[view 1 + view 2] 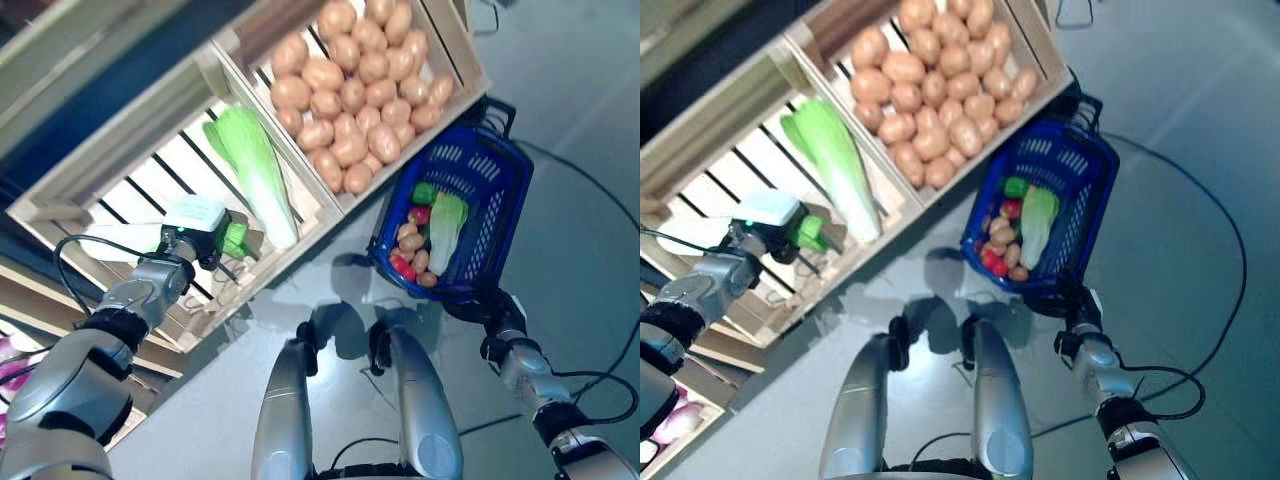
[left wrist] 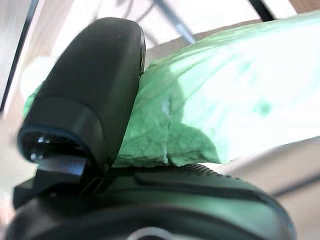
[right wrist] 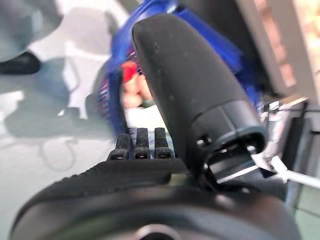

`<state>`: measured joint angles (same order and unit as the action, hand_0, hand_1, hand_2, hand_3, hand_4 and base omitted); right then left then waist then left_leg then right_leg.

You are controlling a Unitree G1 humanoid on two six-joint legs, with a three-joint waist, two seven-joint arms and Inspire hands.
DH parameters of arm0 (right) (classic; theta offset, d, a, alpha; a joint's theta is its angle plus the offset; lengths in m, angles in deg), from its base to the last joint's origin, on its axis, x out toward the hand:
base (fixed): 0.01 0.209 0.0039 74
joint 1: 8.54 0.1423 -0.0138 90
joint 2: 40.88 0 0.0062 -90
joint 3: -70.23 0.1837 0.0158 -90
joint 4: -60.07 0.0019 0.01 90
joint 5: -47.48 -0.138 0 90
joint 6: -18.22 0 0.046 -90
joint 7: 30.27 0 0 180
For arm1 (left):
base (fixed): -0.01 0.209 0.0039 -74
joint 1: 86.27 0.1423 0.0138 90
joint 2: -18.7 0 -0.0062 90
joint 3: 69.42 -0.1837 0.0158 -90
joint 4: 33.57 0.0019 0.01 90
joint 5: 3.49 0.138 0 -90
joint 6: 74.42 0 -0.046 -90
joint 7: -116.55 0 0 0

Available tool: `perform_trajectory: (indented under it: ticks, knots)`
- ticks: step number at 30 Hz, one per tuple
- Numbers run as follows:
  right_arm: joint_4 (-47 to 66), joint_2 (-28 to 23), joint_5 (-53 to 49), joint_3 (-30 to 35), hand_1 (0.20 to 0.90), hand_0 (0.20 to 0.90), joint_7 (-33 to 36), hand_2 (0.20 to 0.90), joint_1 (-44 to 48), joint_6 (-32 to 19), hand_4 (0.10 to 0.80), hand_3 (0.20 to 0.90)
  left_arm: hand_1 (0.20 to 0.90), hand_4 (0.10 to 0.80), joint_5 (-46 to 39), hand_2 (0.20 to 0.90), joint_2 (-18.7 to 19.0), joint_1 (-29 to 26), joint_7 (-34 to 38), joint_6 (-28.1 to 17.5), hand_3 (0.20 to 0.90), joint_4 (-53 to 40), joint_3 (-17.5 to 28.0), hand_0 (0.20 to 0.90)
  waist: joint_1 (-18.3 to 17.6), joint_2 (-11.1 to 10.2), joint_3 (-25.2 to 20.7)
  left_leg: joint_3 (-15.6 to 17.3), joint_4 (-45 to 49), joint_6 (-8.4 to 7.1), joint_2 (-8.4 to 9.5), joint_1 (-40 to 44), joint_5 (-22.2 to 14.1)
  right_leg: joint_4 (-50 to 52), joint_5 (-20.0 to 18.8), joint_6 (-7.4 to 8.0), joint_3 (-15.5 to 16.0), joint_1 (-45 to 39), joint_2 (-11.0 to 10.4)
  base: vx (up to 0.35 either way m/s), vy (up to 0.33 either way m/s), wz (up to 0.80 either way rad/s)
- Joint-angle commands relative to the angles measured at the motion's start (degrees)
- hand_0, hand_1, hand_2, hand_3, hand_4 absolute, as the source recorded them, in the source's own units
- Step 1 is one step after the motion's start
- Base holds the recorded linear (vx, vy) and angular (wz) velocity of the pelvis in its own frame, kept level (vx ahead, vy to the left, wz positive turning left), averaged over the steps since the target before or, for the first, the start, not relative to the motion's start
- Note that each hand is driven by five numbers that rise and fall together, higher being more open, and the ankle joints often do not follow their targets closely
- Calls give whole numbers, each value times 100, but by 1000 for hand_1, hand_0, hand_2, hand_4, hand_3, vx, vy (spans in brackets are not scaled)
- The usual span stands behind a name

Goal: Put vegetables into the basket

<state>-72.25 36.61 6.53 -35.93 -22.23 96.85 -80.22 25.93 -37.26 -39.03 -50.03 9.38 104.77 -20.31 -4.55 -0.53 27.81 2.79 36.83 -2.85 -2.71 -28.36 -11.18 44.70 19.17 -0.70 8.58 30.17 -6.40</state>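
- The left hand (image 1: pixel 205 250) is gripping a green leafy vegetable (image 2: pixel 210 100), thumb pressing against it.
- The right hand (image 3: pixel 150 170) is open beside the blue basket (image 1: pixel 495 190).

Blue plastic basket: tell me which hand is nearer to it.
Right. The right hand is at the blue plastic basket's near rim; the left hand is across at the wooden crate.
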Motion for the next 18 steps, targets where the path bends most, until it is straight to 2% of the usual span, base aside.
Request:
perform_trajectory:
  ticks: [1, 4, 7, 9, 11, 12, 14, 15, 18]
  knots:
    - [351, -49, 124, 417, 900, 900, 67, 900, -532, -442, 800, 900, 300, 400, -502, 300, 438, 527, 89, 111, 300, 140, 866, 300, 128, 181, -1029, 475, -916, 449, 444, 963, 46, -1560, -798, 62, 33, -1039, -39, 70, -17, -9]
    - [548, 88, 406, 408, 900, 900, 39, 900, -751, -470, 800, 900, 300, 400, -1345, 300, 344, 857, 128, -41, 300, -73, 1406, 300, 149, 228, -1237, 452, -1434, 474, 507, 1459, 195, -2042, -914, 130, 71, -1521, -43, 57, -26, -3]
    - [813, 311, 528, 367, 900, 900, 58, 900, -984, -452, 800, 900, 300, 400, -1934, 300, 11, 1389, 247, -342, 300, -407, 2079, 300, 172, 285, -1529, 351, -2164, 465, 569, 2047, 412, -2755, -1093, 177, 115, -2136, 28, 77, -45, 5]
    - [893, 429, 600, 333, 900, 900, 71, 900, -1066, -451, 800, 900, 300, 400, -2382, 300, -115, 1531, 169, -429, 300, -541, 2318, 300, 179, 310, -1669, 302, -2514, 455, 576, 2320, 500, -3085, -1167, 185, 128, -2423, 72, 95, -43, 10]
    - [987, 586, 804, 268, 900, 900, 64, 900, -1174, -433, 800, 900, 300, 400, -3177, 300, -408, 1741, -69, -602, 300, -756, 2648, 300, 193, 334, -1893, 242, -2968, 453, 583, 2673, 612, -3523, -1278, 200, 142, -2788, 130, 120, -50, 15]
    - [1152, 689, 1107, 218, 900, 900, 89, 900, -1261, -422, 800, 900, 300, 400, -3944, 300, -679, 1944, -335, -732, 300, -1049, 2917, 300, 204, 338, -2023, 213, -3208, 461, 576, 2862, 676, -3760, -1354, 198, 132, -2981, 166, 77, -58, 13]
    - [1418, 772, 1390, 141, 900, 900, 71, 900, -1332, -376, 800, 900, 300, 400, -4780, 300, -996, 2126, -688, -887, 300, -1401, 3106, 300, 215, 339, -2155, 157, -3466, 470, 571, 3045, 737, -4015, -1436, 201, 111, -3170, 206, 40, -61, 16]
    - [1569, 825, 1483, 127, 900, 900, -66, 900, -1357, -309, 800, 900, 300, 400, -5267, 300, -1210, 2216, -884, -947, 300, -1602, 3197, 300, 218, 337, -2220, 124, -3626, 478, 573, 3165, 774, -4201, -1505, 209, 98, -3300, 233, 28, -53, 17]
    - [1862, 948, 1529, 60, 900, 900, -675, 900, -1391, -182, 800, 900, 300, 400, -6010, 300, -1683, 2359, -1214, -1065, 300, -1959, 3363, 300, 231, 315, -2334, 82, -3934, 489, 565, 3366, 856, -4532, -1631, 221, 85, -3504, 278, 20, -55, 16]
